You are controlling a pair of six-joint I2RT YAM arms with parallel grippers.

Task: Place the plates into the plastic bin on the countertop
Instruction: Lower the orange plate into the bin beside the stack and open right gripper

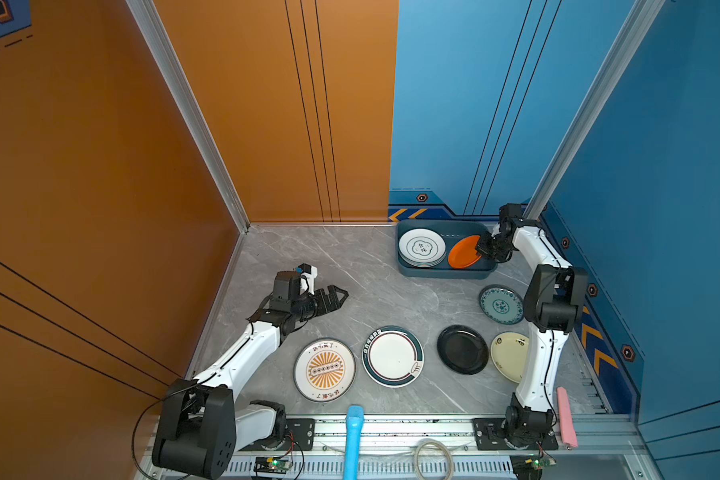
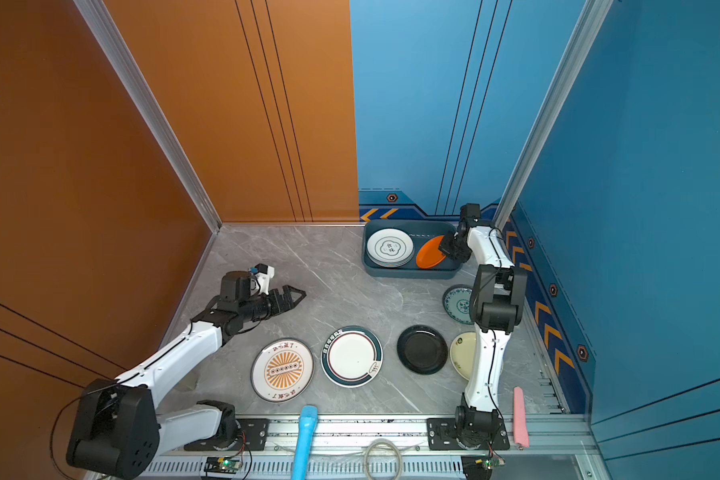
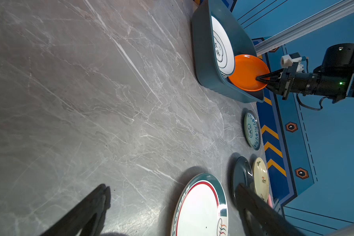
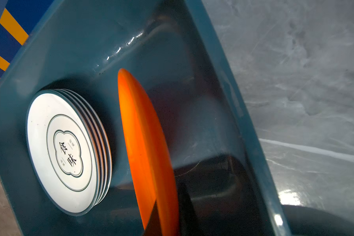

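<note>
Both top views: counting five plates lying flat and loose on the countertop. Noting a sunburst plate and a teal-rimmed plate near the front middle, a black plate and a cream plate just beside each other further right, and a teal patterned plate behind those, partly hidden by the right arm. Finding one plastic bin sitting at the back right of the countertop. Seeing in it one stack of cloud-motif plates in the left half and one orange plate tilting steeply in the right half. Seeing the right gripper pinching the orange plate by its right rim, jaws closed tight on it. Seeing the left gripper hovering over bare countertop at the left, jaws spread wide, holding nothing.

Left wrist view: looking out between two fingers standing far apart with nothing gripped. Counting four loose plates here: the teal-rimmed plate, the black plate, the cream plate and the teal patterned plate. Catching the plastic bin beyond them, with the stack lying flat inside and the orange plate standing up out of it, nipped at the rim.

Right wrist view: looking into the plastic bin and counting at least four rims in the stack, exact number not clear. Seeing the orange plate nearly edge-on beside the stack, not touching it, clamped between two dark fingers. Not managing to tell whether its lower edge is touching the bin floor.
</note>
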